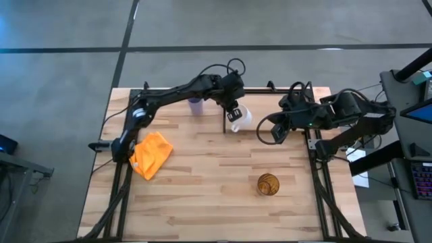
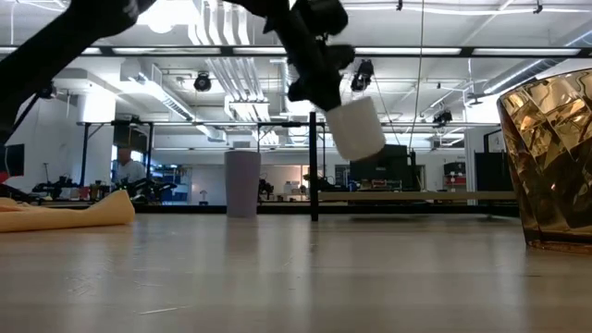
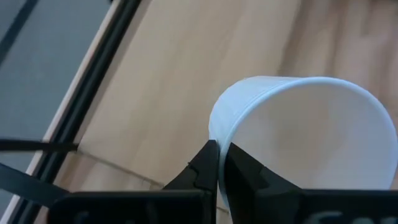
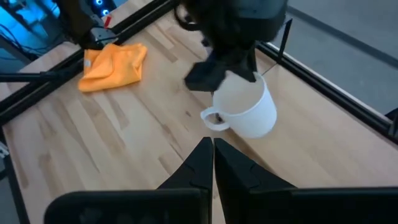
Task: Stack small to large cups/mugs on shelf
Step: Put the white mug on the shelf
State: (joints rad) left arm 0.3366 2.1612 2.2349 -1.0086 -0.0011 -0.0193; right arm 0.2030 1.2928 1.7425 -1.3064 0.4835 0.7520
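My left gripper (image 1: 234,111) is at the table's far middle, shut on the white handled mug (image 1: 241,119), which hangs tilted above the table in the low view (image 2: 357,129). The lavender tumbler (image 1: 196,106) stands upright on its base on the table to the mug's left. The amber cup (image 1: 268,183) stands on the table near the front right. The shelf (image 1: 262,101) lies at the far middle, beside the mug. My right gripper (image 1: 273,131) is shut and empty, right of the mug, its fingers (image 4: 209,155) pointing toward it. My left gripper pinches the mug's wall at the rim (image 3: 219,134) between its two fingers; whether one finger is inside I cannot tell. The fingers come from above, slanting down. The mug (image 4: 245,109) hangs below them, lifted clear of the table and tilted, its handle (image 4: 214,118) sticking out sideways.
An orange cloth (image 1: 152,154) lies crumpled at the table's left. A black upright post (image 2: 314,166) of the shelf frame stands just beside the mug. Black frame rods run along the table's edges. Bare planks lie between the cloth and the amber cup.
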